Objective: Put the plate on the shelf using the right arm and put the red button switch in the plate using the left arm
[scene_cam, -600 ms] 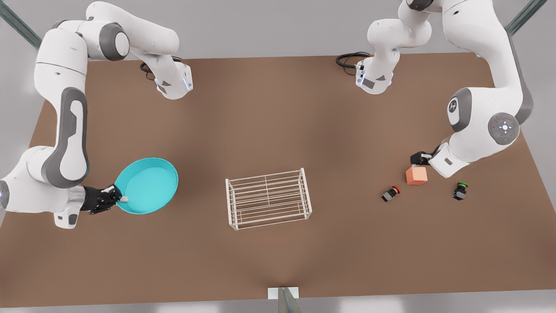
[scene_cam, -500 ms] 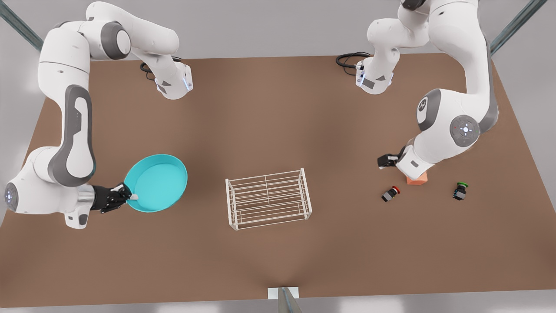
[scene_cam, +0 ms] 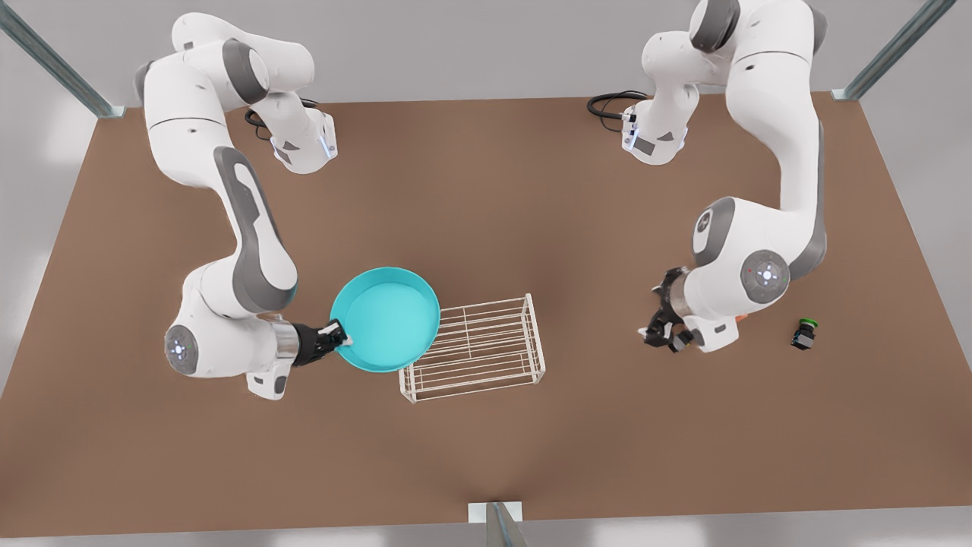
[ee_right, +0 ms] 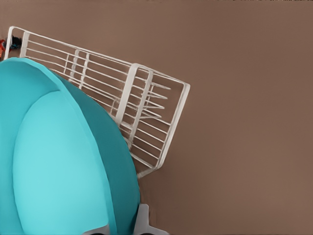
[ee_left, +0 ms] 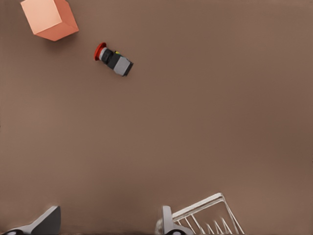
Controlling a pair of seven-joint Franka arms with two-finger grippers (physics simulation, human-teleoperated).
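The turquoise plate [scene_cam: 385, 319] hangs above the table, its rim gripped by my right gripper [scene_cam: 340, 336], which is shut on it. The plate's edge overlaps the end of the white wire shelf [scene_cam: 478, 346] that lies toward the front view's left; the right wrist view shows the plate [ee_right: 58, 161] in front of the shelf [ee_right: 146, 107]. My left gripper [scene_cam: 662, 332] hovers at the front view's right, open, with its fingertips [ee_left: 48, 223] spread wide. The red button switch [ee_left: 113, 59] lies on its side on the table beside the orange cube [ee_left: 49, 18], apart from the left gripper.
A green-capped switch [scene_cam: 805, 333] stands at the front view's far right. The left arm's wrist covers most of the orange cube in the front view. Both arm bases and black cables [scene_cam: 607, 102] sit at the table's back edge.
The right arm carried the plate toward the front view's right until it reached the shelf's end. The left gripper swung from beside the orange cube to above the red switch's spot.
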